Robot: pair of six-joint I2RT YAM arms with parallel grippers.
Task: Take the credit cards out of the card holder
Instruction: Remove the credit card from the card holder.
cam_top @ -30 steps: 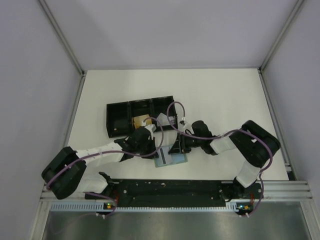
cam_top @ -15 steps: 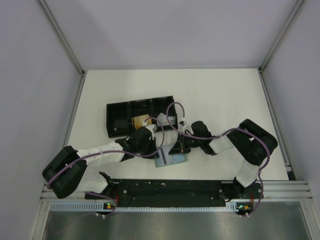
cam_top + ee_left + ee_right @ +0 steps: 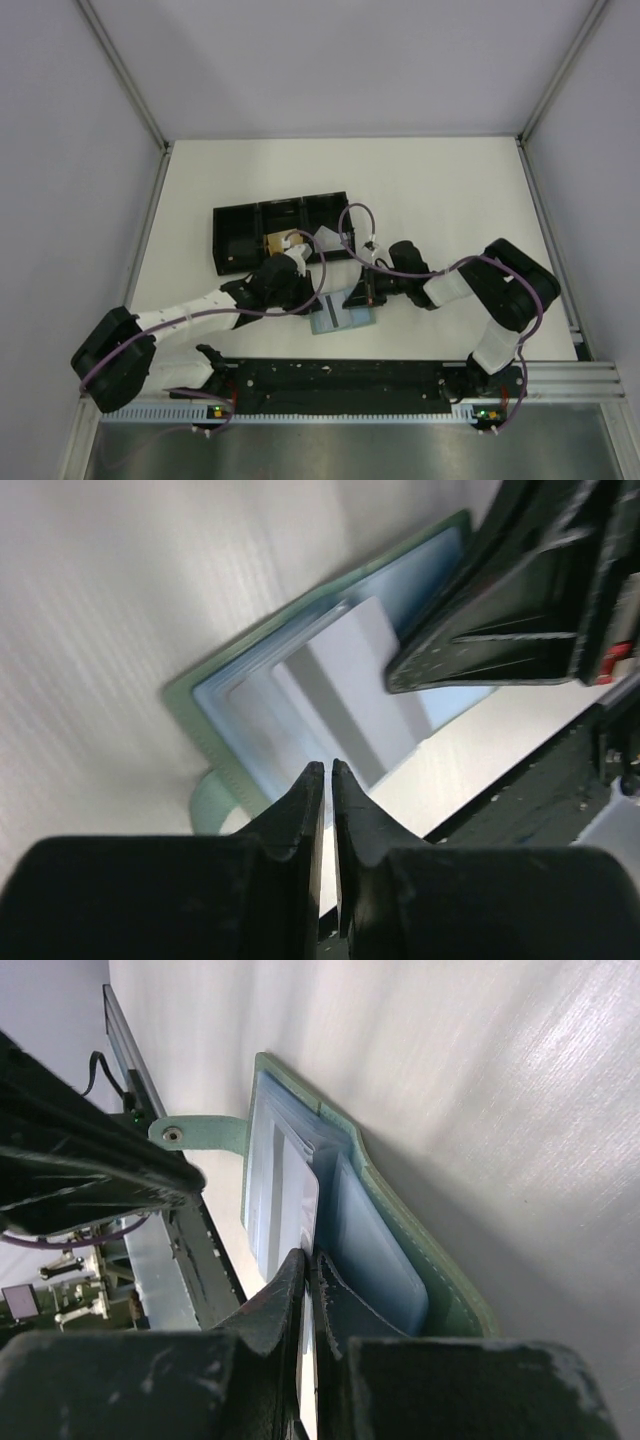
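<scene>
- Top view: the card holder [image 3: 345, 318] lies open by the table's [image 3: 450, 200] near edge, at the middle. The left gripper [image 3: 310, 300] and right gripper [image 3: 360, 298] meet over it.
- Left wrist: the left gripper is nearly clenched and empty, above the tab [image 3: 215, 790]. A grey card [image 3: 345, 695] sits partly out of its sleeve.
- Right wrist: the right gripper seems clenched on that card's edge. Step in hand: drawing it out. Next: a straight pull, with the holder pinned.

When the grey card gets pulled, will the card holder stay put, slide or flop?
Probably light and apt to slide: the card holder lies thin and flat on the smooth table. Likely floppy too; it bulges unevenly around the grey card, so a tug may drag it along.
</scene>
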